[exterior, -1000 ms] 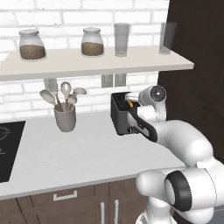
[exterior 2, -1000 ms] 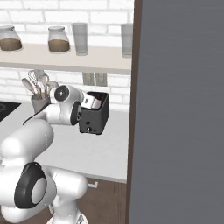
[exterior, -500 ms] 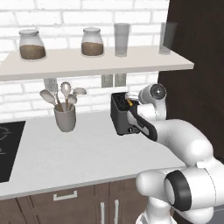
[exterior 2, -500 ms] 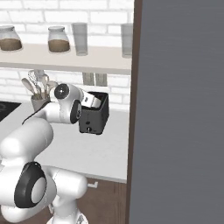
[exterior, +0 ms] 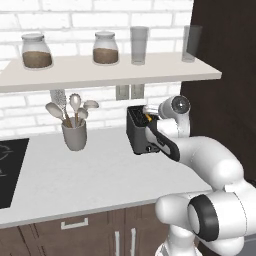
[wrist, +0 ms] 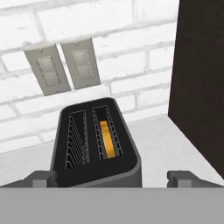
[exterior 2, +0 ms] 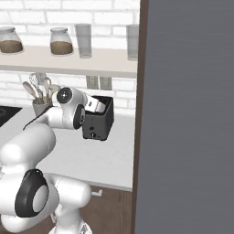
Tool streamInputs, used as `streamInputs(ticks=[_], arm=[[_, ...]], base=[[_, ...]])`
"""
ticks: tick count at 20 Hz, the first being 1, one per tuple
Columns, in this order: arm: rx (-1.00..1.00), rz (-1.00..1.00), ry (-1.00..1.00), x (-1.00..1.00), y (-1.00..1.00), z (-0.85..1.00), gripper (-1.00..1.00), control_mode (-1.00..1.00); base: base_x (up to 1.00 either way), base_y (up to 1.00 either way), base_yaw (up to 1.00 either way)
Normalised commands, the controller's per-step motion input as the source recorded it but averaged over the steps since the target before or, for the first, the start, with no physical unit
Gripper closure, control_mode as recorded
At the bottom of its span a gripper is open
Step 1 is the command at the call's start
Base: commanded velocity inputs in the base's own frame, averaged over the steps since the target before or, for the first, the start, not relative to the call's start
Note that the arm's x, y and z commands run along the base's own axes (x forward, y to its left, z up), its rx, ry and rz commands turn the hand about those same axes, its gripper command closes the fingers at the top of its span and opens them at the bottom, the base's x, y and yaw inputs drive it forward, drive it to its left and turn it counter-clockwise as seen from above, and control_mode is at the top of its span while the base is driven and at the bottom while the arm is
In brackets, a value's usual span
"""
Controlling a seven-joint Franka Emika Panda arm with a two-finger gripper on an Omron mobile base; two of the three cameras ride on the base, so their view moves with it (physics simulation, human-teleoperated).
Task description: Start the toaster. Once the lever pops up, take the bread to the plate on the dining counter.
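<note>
Toaster (wrist: 94, 151): you see it standing on the grey counter (exterior: 90, 175).
Bread (wrist: 107, 139): seated in the right slot.
Fingers (wrist: 43, 178): spread wide above the toaster, gripping nothing.

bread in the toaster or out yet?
In. The bread sits low in the right-hand slot of the toaster as the hand view shows it, its orange top edge below the rim; the other slot is empty.
</note>
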Motion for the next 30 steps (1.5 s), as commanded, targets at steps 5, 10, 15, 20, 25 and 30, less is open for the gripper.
streamInputs(ticks=[5,10,15,20,25,30], arm=[[0.0,0.0,0.0,0.0,0.0,0.0,-1.0,-1.0],[0.0,0.0,0.0,0.0,0.0,0.0,-1.0,-1.0],[0.0,0.0,0.0,0.0,0.0,0.0,-1.0,-1.0],[0.0,0.0,0.0,0.0,0.0,0.0,-1.0,-1.0],[0.0,0.0,0.0,0.0,0.0,0.0,-1.0,-1.0],[0.0,0.0,0.0,0.0,0.0,0.0,-1.0,-1.0]], base=[[0.0,0.0,0.0],[0.0,0.0,0.0],[0.0,0.0,0.0],[0.0,0.0,0.0],[0.0,0.0,0.0],[0.0,0.0,0.0]])
